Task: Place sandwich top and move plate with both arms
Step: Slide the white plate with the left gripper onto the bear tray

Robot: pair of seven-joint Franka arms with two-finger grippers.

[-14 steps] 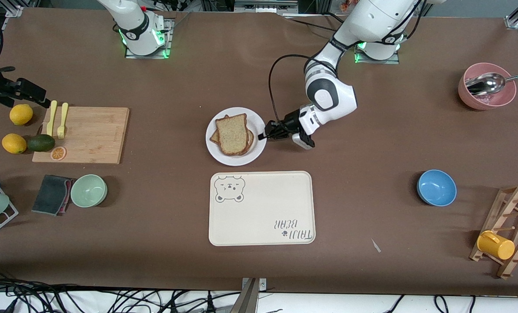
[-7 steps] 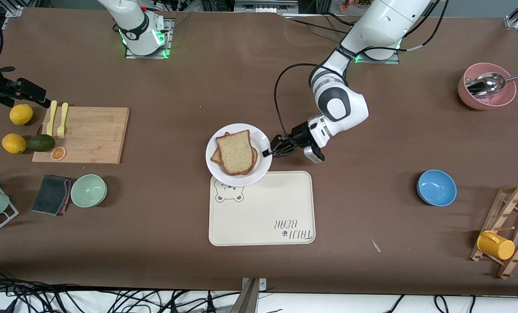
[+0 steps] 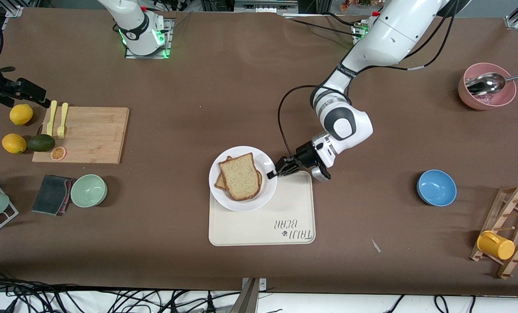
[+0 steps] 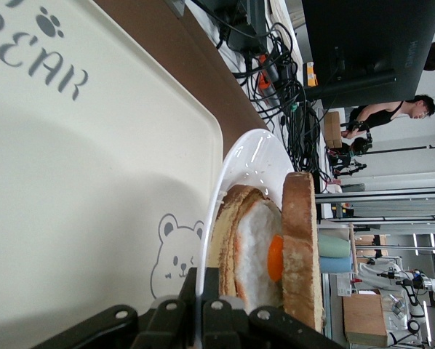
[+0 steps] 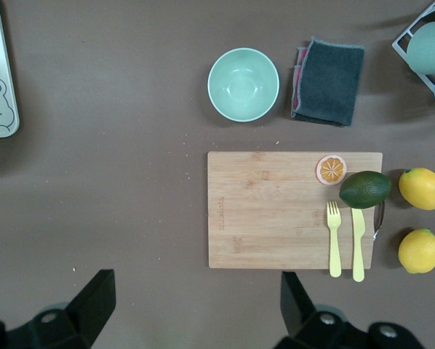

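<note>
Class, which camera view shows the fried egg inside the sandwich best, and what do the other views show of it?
The left wrist view: it looks edge-on at the sandwich, so the fried egg shows between the slices, white with an orange yolk. In the front view the sandwich top covers it completely. The right wrist view shows none of the sandwich.

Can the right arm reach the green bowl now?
Probably yes: the right gripper hangs open above the cutting board, and the green bowl beside it stands uncovered, nothing between.
</note>
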